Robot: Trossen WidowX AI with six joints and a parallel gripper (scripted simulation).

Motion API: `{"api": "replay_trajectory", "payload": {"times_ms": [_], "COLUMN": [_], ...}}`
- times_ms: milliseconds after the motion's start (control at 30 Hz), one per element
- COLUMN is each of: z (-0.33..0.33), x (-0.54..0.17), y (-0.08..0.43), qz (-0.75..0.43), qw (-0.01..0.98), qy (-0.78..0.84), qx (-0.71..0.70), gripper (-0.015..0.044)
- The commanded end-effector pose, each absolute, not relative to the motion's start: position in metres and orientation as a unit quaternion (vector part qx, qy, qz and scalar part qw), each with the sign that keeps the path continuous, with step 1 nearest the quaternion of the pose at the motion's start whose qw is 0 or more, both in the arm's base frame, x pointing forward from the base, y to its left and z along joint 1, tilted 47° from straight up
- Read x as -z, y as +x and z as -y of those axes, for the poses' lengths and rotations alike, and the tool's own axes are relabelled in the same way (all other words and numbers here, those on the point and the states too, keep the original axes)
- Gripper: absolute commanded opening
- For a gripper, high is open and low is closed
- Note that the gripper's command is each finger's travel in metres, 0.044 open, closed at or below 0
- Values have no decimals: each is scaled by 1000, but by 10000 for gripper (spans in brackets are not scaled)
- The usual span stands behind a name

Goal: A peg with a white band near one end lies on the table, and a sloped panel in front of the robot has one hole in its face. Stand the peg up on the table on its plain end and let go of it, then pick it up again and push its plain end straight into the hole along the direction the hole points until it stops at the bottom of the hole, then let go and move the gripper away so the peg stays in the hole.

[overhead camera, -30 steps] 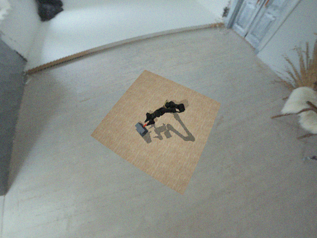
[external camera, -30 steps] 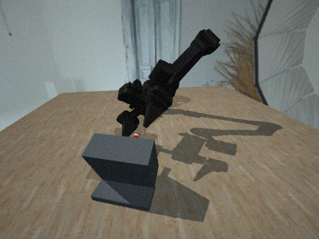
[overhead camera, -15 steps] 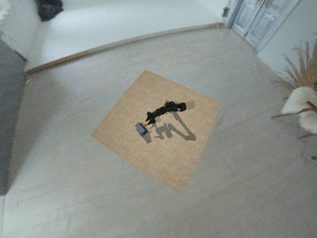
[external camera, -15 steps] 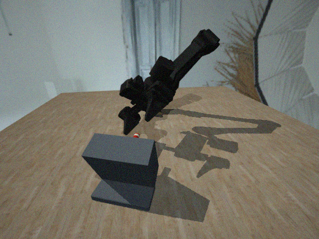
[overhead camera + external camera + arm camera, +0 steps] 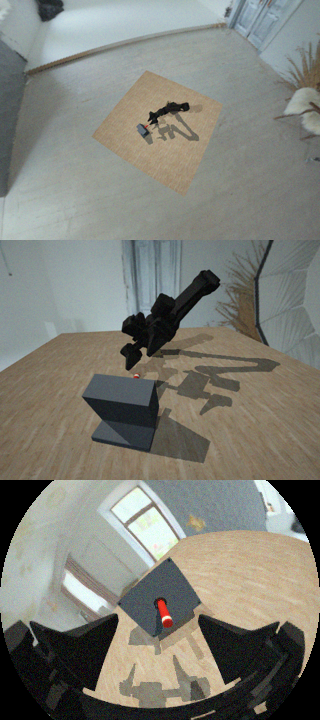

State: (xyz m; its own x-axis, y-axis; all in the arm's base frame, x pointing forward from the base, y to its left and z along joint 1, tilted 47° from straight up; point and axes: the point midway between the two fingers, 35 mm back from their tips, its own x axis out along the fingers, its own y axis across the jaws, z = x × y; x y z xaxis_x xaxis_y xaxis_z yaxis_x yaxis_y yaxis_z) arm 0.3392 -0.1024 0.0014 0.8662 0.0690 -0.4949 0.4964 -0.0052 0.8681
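The red peg (image 5: 146, 126) (image 5: 136, 375) (image 5: 164, 612) stands in the hole (image 5: 155, 601) of the sloped dark grey panel (image 5: 141, 128) (image 5: 121, 389) (image 5: 142, 592). Its end with the white band sticks out toward me; its plain end is hidden inside, so its depth cannot be seen. My gripper (image 5: 149, 122) (image 5: 138, 362) (image 5: 159, 618) is open and empty. Its fingers stand wide apart on either side of the peg's line, back from the banded end and clear of the panel face.
The panel block and its base plate stand on the wooden table (image 5: 180, 167) (image 5: 232, 433) (image 5: 250, 580). Shadows of the arm and of the block fall on the table top beside them. The black arm reaches in from the side opposite the block's back.
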Motion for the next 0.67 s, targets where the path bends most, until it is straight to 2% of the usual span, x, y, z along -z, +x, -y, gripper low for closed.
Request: {"api": "replay_trajectory", "payload": {"times_ms": [0, 633], "z": [102, 105], "x": [-4, -13], "y": [335, 320], "qz": [-206, -206], "qw": [675, 675], "qy": [690, 691], "qx": [157, 158], "gripper": [440, 440]}}
